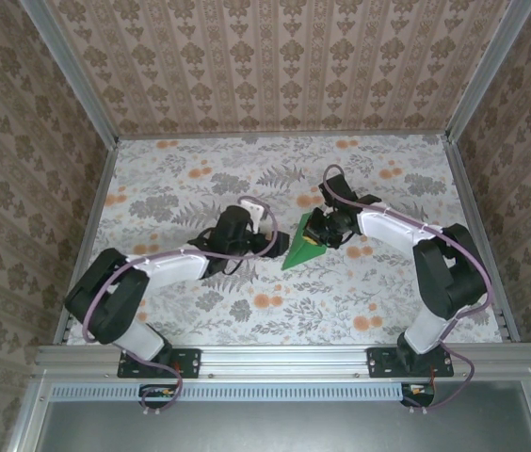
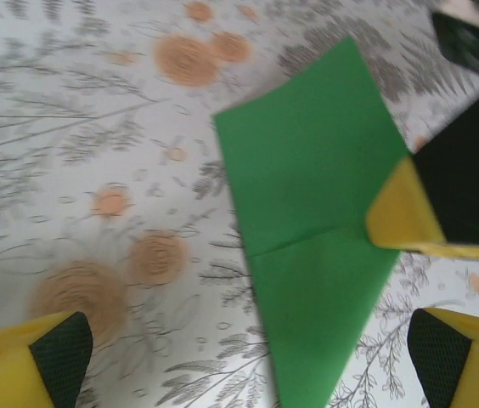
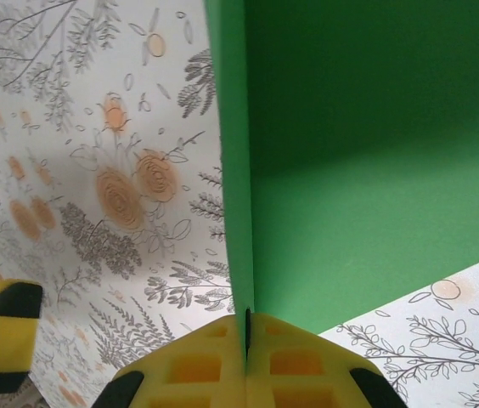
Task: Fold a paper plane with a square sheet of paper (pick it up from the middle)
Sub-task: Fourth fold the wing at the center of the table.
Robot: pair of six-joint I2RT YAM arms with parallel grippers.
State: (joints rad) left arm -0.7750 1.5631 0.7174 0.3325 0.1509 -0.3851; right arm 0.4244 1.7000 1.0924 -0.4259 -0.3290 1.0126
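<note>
Presently the thin bright green paper sheet (image 1: 299, 247), part-folded to a point, stands mid-table pinched in the closed right gripper (image 3: 248, 336), the left gripper (image 1: 267, 243) gaping just left of it; next, that free gripper should likely take a flap for the following crease.

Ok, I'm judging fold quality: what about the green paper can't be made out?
- Top external: green paper too small for creases; right hand covers its right edge.
- Left wrist: blurred; lower tip cut off by the bottom edge.
- Right wrist: far end cut off by the top edge; pinched edge hidden between fingers.
</note>
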